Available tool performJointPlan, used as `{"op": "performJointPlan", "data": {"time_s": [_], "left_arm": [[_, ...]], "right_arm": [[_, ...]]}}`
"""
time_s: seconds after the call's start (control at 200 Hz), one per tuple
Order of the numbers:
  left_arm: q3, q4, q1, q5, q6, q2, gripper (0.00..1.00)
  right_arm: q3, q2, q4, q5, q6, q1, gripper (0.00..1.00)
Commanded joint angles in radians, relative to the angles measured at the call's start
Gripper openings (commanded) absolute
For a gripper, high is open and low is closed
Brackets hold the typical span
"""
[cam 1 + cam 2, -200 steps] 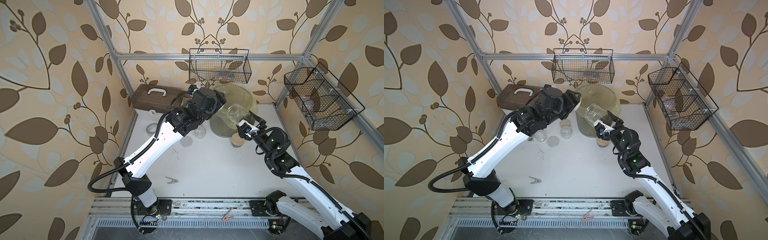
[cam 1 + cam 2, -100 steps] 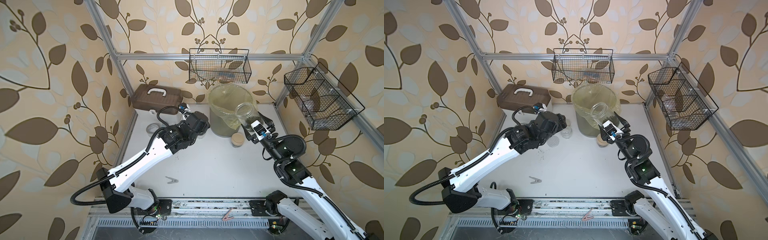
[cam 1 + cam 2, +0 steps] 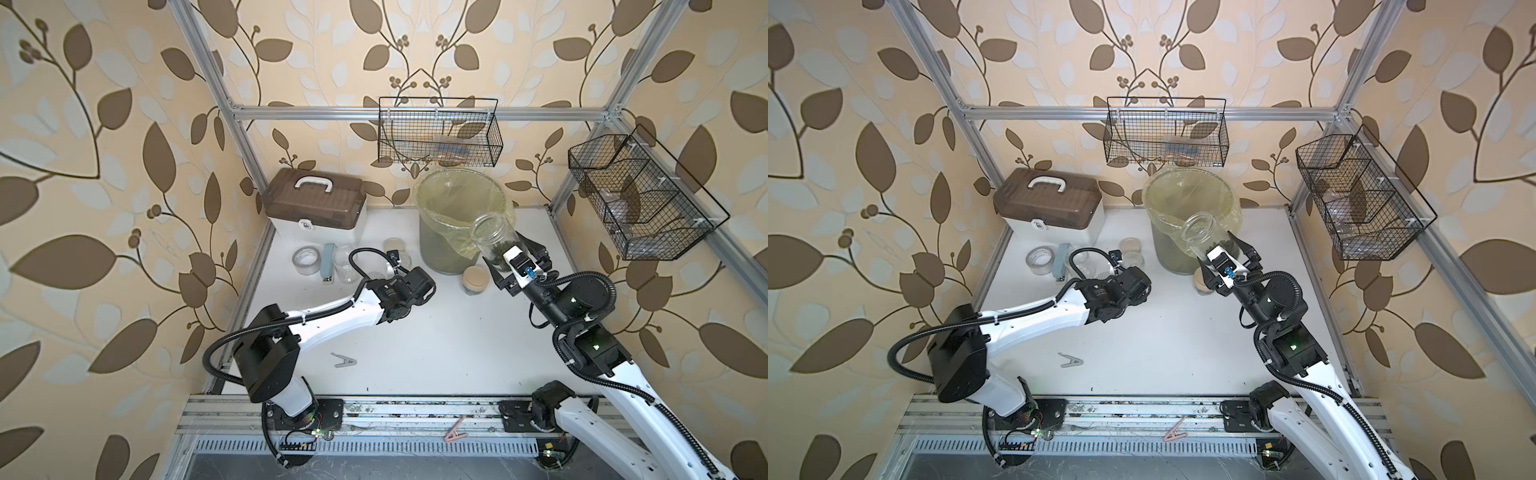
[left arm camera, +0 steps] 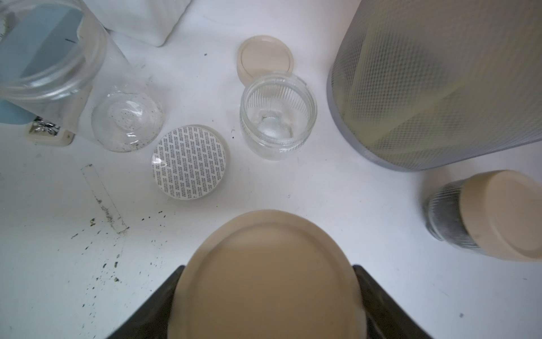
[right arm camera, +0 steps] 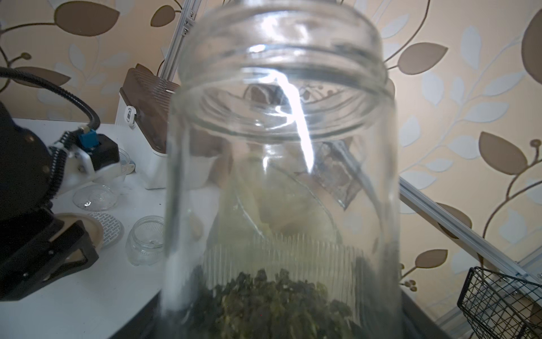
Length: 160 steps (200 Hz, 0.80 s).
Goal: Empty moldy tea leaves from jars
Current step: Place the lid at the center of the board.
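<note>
My right gripper (image 3: 517, 261) (image 3: 1225, 262) is shut on a tall clear jar (image 3: 492, 232) (image 5: 281, 176), lidless and tilted, its mouth at the near rim of the bin. Dark moldy tea leaves (image 5: 272, 302) (image 3: 500, 249) lie in its bottom. My left gripper (image 3: 419, 283) (image 4: 268, 293) hangs low over the table, shut on a beige lid (image 4: 268, 278). A closed jar (image 3: 475, 279) (image 4: 484, 217) with a beige lid and dark contents stands by the bin. An empty short jar (image 4: 278, 117) and an empty tall jar (image 4: 127, 120) stand open.
The grey mesh bin (image 3: 436, 253) with a yellow liner stands at the back. A dotted lid (image 4: 190, 163) and a beige lid (image 4: 265, 58) lie on the table. Tape roll (image 3: 306, 259), blue stapler (image 3: 328, 262), brown case (image 3: 316, 203) and a clip (image 3: 345, 360) sit left.
My left arm has drawn back from the jar's mouth at the bin and sunk toward the table with the beige lid. The right gripper has shifted right with the open jar.
</note>
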Motion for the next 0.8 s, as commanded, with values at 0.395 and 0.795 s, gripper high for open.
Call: {"op": "performJointPlan", "data": {"time_s": [0.395, 0.795], "left_arm": [[0.039, 0.083, 0.000, -0.086, 0.032, 0.247, 0.65], [0.046, 0.101, 0.014, -0.038, 0.038, 0.316, 0.77]], "right_arm": [[0.074, -0.024, 0.028, -0.028, 0.002, 0.006, 0.27], [0.080, -0.031, 0.014, -0.025, 0.005, 0.006, 0.26]]}}
